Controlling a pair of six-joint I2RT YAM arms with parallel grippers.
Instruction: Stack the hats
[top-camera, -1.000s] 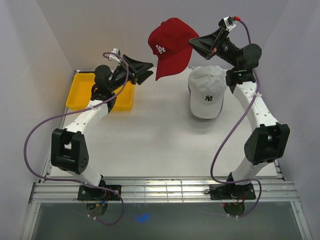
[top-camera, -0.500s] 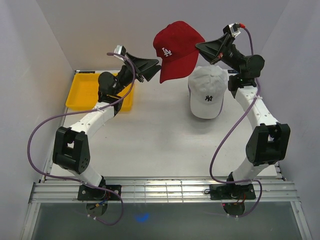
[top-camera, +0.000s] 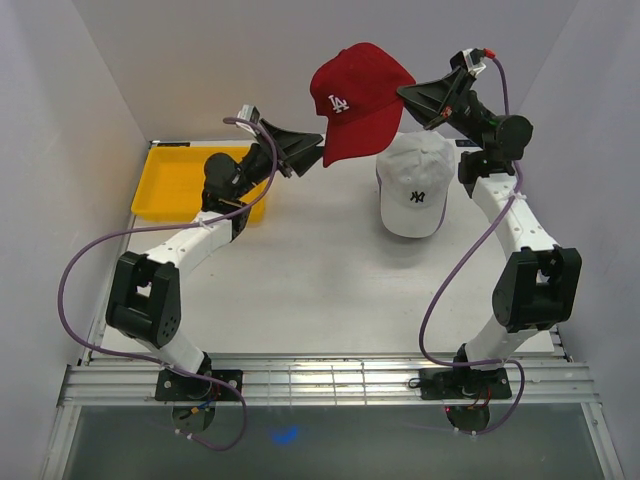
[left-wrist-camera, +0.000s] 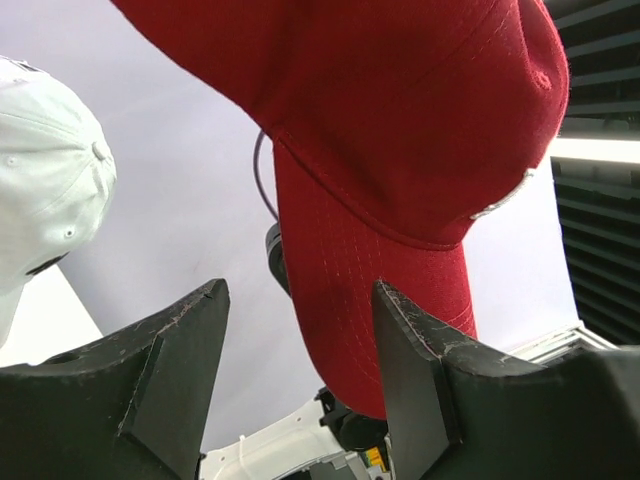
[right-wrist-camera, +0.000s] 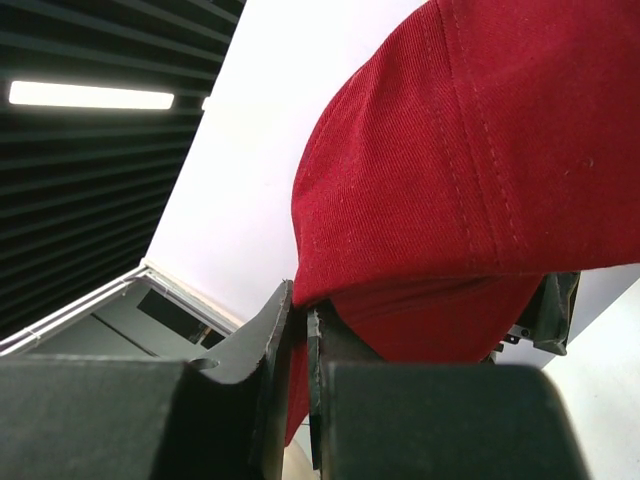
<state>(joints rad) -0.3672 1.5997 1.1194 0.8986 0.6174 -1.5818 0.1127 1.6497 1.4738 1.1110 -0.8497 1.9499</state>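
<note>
I count two hats in view, one yellow tray and my two arms. The red hat (top-camera: 360, 100) hangs in the air at the upper middle of the top view, brim pointing down and left, with its white logo facing the camera. The white hat (top-camera: 412, 185) sits on the tabletop (top-camera: 320, 270) just below it, right of centre, its brim toward the bottom of the frame. The yellow tray (top-camera: 175, 185) rests at the upper left of the tabletop, well apart from both hats.

My right arm is raised high at the upper right, with its wrist pointing left. The right gripper (top-camera: 403, 93) is clamped shut on the red hat's back edge, and the right wrist view shows the fabric pinched between the closed fingers.

My left arm reaches up from the lower left and passes over the tray's right side. The left gripper (top-camera: 318, 150) stands wide, right at the tip of the red brim. In the left wrist view the brim hangs in line with the gap between the spread fingers (left-wrist-camera: 190, 350). I cannot tell whether they touch it.
</note>
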